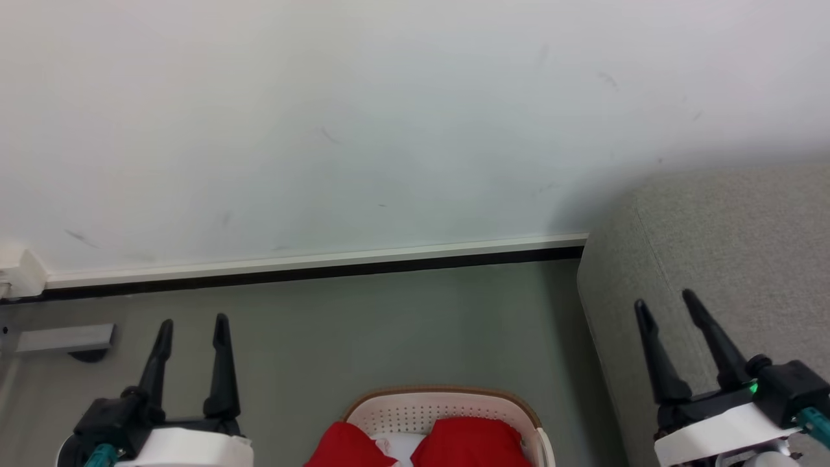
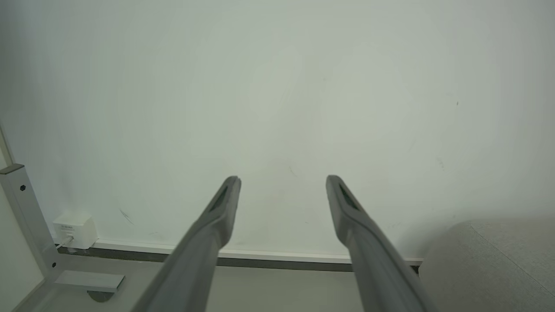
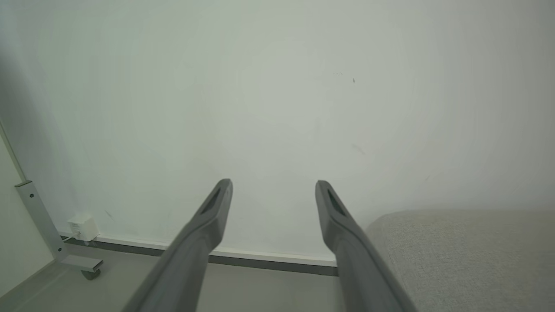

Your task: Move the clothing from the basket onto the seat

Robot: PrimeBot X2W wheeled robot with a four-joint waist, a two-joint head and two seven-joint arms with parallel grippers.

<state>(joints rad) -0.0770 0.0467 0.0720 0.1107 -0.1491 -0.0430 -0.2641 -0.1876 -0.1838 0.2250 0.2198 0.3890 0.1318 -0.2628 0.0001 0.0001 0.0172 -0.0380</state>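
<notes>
The white basket [image 1: 447, 407] with a brown braided rim sits on the floor at the bottom middle of the head view. Red clothing [image 1: 470, 443] lies in it over a white lining, in two mounds. The grey seat [image 1: 733, 246] rises at the right, its corner also in the left wrist view [image 2: 490, 264] and right wrist view [image 3: 468, 255]. My left gripper [image 1: 193, 329] is open at the lower left, left of the basket, holding nothing. My right gripper [image 1: 664, 303] is open at the lower right, in front of the seat, empty. Both pairs of fingers [image 2: 221, 208] [image 3: 214, 208] point at the wall.
A white wall [image 1: 389, 130] with a white and dark skirting [image 1: 311, 267] faces me. A grey metal frame foot [image 1: 65, 338] with a castor and a small white wall box [image 2: 74, 229] stand at the far left. Grey-green floor [image 1: 363, 324] lies between basket and wall.
</notes>
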